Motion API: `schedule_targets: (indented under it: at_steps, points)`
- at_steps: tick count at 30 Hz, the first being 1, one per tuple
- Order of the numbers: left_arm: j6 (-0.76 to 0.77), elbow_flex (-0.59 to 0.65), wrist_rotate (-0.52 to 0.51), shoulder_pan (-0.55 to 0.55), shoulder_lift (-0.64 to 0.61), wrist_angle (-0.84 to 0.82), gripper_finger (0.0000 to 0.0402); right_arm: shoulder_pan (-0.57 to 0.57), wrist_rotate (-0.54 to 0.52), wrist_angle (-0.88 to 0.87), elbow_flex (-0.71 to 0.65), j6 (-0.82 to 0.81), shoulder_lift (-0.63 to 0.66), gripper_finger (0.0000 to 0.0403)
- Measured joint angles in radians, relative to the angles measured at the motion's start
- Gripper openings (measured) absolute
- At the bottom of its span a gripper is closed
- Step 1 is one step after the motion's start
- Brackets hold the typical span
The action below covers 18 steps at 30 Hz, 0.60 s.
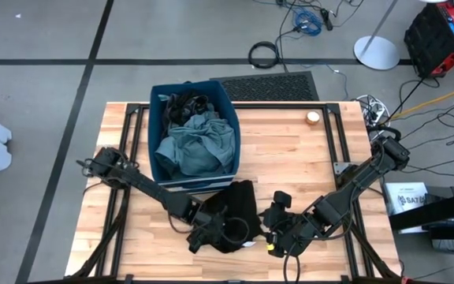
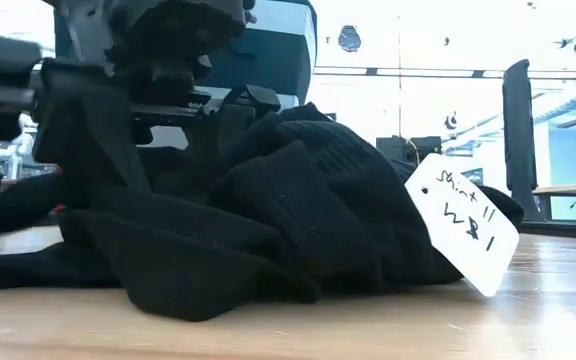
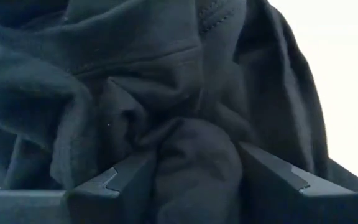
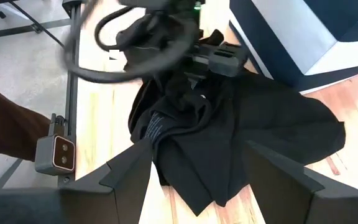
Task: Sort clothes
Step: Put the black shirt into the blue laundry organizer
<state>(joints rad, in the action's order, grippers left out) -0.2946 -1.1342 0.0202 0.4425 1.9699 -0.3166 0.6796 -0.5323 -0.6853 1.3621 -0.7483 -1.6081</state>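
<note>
A black garment [image 1: 239, 209] lies crumpled on the wooden table [image 1: 290, 158], just in front of the navy-blue bin [image 1: 194, 134], with a white handwritten tag [image 2: 463, 222] hanging from its edge nearest the low camera. The left gripper [image 1: 211, 229] is lowered onto the near left part of this garment; its fingers [image 3: 110, 183] stand wide apart with a bunched fold of the black cloth between them, pressed against both, but the hand has not yet closed on the fabric. The right gripper [image 1: 278, 229] sits well above the table just to the right of the same garment, its fingers [image 4: 129, 165] likewise spread wide, the black cloth lying ahead of and between them; whether they touch it cannot be told. Inside the bin lie a grey-green garment [image 1: 199, 146], which fills most of it, and darker pieces [image 1: 184, 106] at the far end. A small round object [image 1: 313, 117] rests on the far right part of the table, well apart from the clothes.
</note>
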Motion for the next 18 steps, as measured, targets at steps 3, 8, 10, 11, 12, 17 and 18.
schedule_targets:
  at_steps: [3,8,10,11,12,17,18]
  points:
    - [0.004,-0.001,-0.146,0.032,0.038,0.029,0.0218,0.0,0.007,0.0,0.0,0.0,0.0,0.0237]
    - [-0.001,-0.001,-0.261,0.069,0.051,0.077,0.0175,0.0,0.009,-0.001,0.0,0.0,0.0,0.0237]
    - [-0.002,-0.001,-0.29,0.079,0.044,0.078,0.0131,0.0,0.009,-0.002,0.0,0.004,0.0,0.0237]
    - [-0.002,-0.01,-0.303,0.082,0.044,0.066,0.0107,0.0,0.01,-0.002,0.0,0.005,0.0,0.0237]
    - [-0.001,-0.022,-0.31,0.085,0.044,0.051,0.0083,0.0,0.009,-0.001,0.0,0.004,0.0,0.0237]
    - [0.003,-0.068,-0.32,0.09,0.051,0.013,0.0035,-0.004,0.01,-0.002,0.0,-0.002,0.0,0.0237]
    - [0.007,-0.081,-0.321,0.09,0.048,0.007,0.0035,-0.004,0.01,-0.002,0.0,-0.003,0.0,0.0237]
